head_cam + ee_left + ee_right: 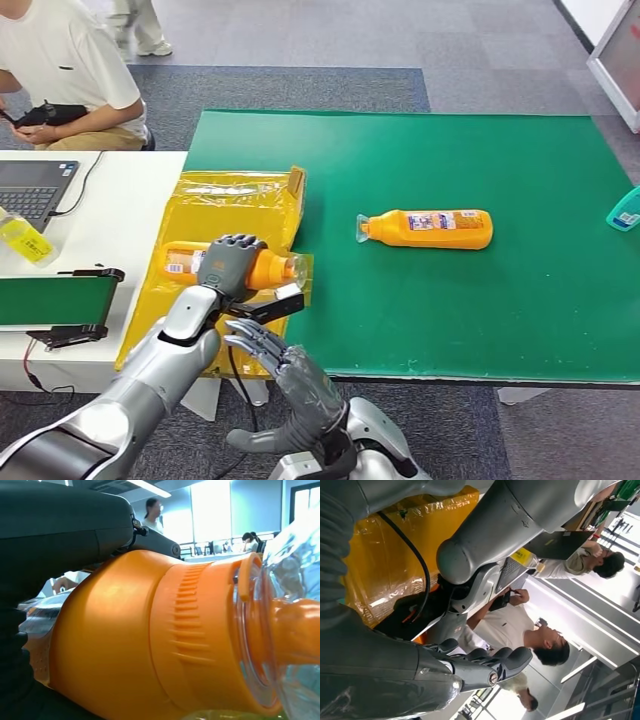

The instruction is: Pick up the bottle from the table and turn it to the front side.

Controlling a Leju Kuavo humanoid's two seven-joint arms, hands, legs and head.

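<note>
Evidently the left hand (232, 262) was the one at work: it lay draped over an orange bottle (266, 270) that rested on its side on the crinkled yellow plastic bag (226, 200) at the left end of the green table (453, 300). From the head view the fingers curled over the bottle's body, and the left wrist view showed the orange shoulder and ribbed collar pressed right against the dark palm, so I judged the hand to be closed around it, though whether the bottle had left the bag at all could not be told.

The bottle's long axis ran across the table, roughly parallel to its near edge, with the clear cap (300, 268) pointing toward the robot's right and the labelled end (177, 262) toward its left. The hand came over it from the near side, crossing that axis, which suited a roll about the length to bring the front face up.

The right hand (290, 375) hung just below the table's near edge, fingers loosely spread and holding nothing, close under the left wrist.

A 2nd orange bottle (426, 228) lay on its side well apart on the bare green, cap toward the left. A person (68, 70) sat beyond the white desk (128, 210).
</note>
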